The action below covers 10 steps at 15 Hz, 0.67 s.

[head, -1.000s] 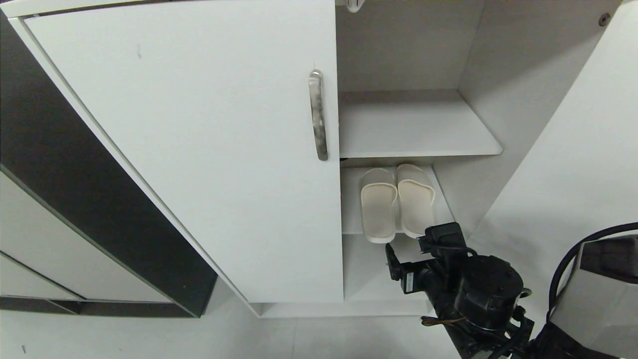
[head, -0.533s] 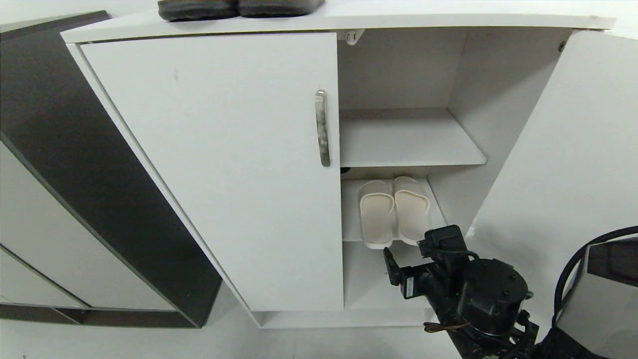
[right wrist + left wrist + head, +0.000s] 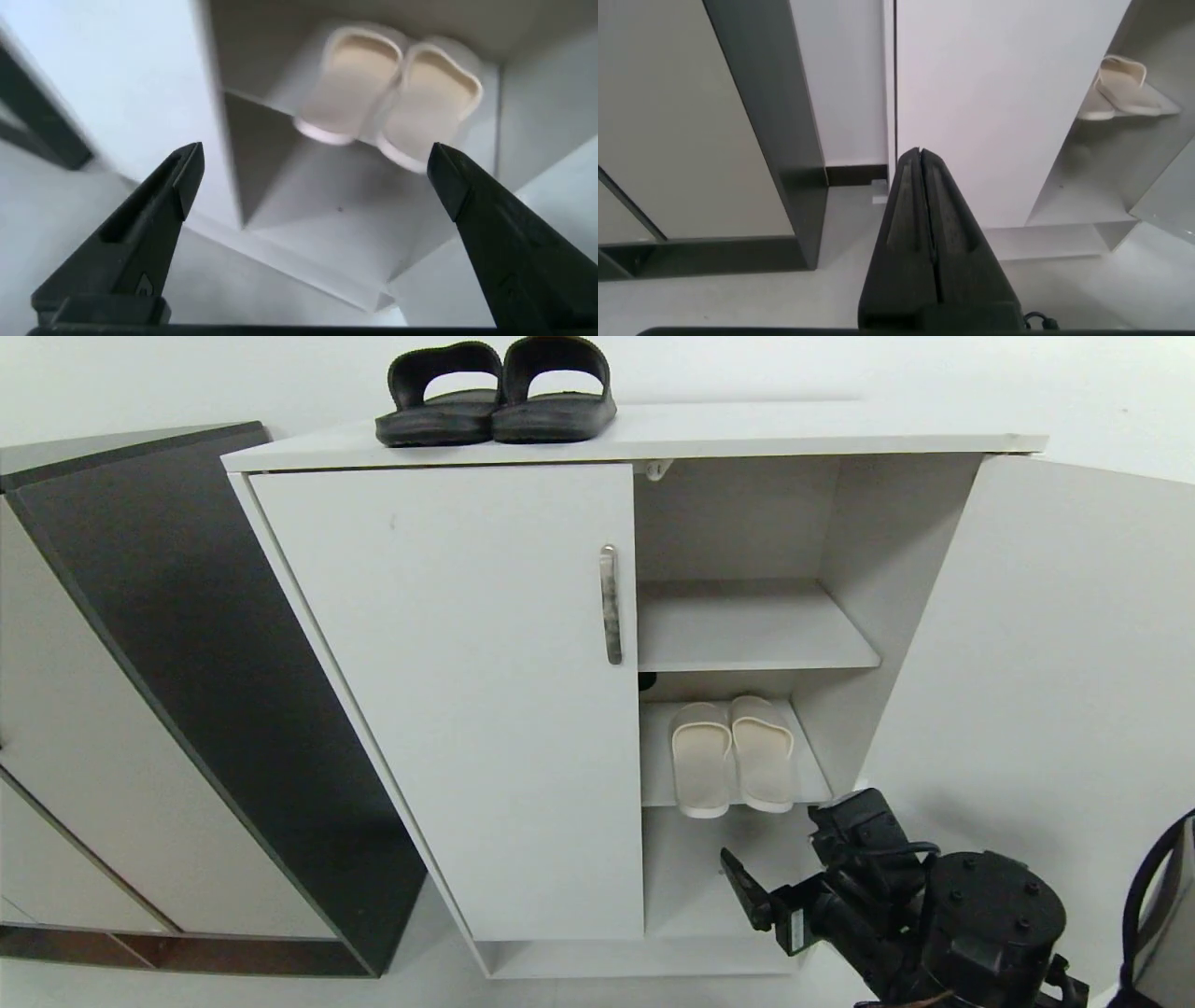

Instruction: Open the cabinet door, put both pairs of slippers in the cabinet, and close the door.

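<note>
Spread wide at the right gripper point(image 3: 315, 159), with both fingers point(image 3: 140, 243) open and touching nothing, low before the open half of the cabinet point(image 3: 794, 425). Pressed fully together at the left gripper point(image 3: 920, 163), empty, facing the closed left door point(image 3: 990, 93). Over to the white slippers point(image 3: 733, 756), paired on the middle shelf point(image 3: 658, 756). Up to the black slippers point(image 3: 495, 392), parked on the cabinet top.

Closed left pincer point(image 3: 920, 159) before cabinet point(image 3: 999, 103)

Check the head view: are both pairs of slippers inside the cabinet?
No: the black slippers lie on the cabinet top, while the cream slippers rest on a shelf inside.
</note>
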Motion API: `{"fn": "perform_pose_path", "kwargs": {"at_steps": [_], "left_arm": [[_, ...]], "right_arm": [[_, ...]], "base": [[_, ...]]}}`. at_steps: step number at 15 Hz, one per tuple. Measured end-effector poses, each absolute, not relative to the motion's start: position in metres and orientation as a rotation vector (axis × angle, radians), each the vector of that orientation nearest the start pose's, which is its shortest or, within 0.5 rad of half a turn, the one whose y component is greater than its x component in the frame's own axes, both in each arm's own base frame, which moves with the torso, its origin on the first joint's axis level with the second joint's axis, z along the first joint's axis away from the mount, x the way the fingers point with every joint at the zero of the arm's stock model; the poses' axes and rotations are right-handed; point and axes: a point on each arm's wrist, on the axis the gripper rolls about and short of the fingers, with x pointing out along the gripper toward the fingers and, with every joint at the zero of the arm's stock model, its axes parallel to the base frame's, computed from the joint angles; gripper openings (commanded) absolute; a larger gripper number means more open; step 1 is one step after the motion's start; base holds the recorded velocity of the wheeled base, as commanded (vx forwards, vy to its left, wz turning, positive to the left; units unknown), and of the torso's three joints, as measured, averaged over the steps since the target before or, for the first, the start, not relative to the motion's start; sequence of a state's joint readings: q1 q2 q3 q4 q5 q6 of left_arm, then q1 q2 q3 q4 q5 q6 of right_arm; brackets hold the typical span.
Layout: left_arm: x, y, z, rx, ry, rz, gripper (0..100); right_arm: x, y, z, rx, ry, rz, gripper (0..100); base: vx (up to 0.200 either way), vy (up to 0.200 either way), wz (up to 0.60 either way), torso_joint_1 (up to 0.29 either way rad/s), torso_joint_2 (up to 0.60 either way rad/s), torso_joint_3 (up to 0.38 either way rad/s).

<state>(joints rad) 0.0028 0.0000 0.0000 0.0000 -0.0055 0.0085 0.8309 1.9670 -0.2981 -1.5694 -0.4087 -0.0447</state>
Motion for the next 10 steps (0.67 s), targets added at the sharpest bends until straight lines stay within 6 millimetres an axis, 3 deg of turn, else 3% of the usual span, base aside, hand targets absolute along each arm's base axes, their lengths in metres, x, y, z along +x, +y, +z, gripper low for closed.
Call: {"fn": "perform_pose_path", "kwargs": {"at_steps": [6, 10], "left_arm": [[-0.023, 0.0, 0.075, 0.009, 0.0, -0.003, 0], [-0.023, 0.0, 0.075, 0.009, 0.0, -0.003, 0]], "right_arm": [[0.179, 0.19, 0.091, -0.085, 0.082, 0.518, 100], [0.174, 0.188, 0.088, -0.091, 0.093, 0.574, 100]], "base": [[0.0, 0.0, 0.0, 0.0, 0.0, 0.0], [0.0, 0.2, 0.0, 0.002, 0.0, 0.005]]}}
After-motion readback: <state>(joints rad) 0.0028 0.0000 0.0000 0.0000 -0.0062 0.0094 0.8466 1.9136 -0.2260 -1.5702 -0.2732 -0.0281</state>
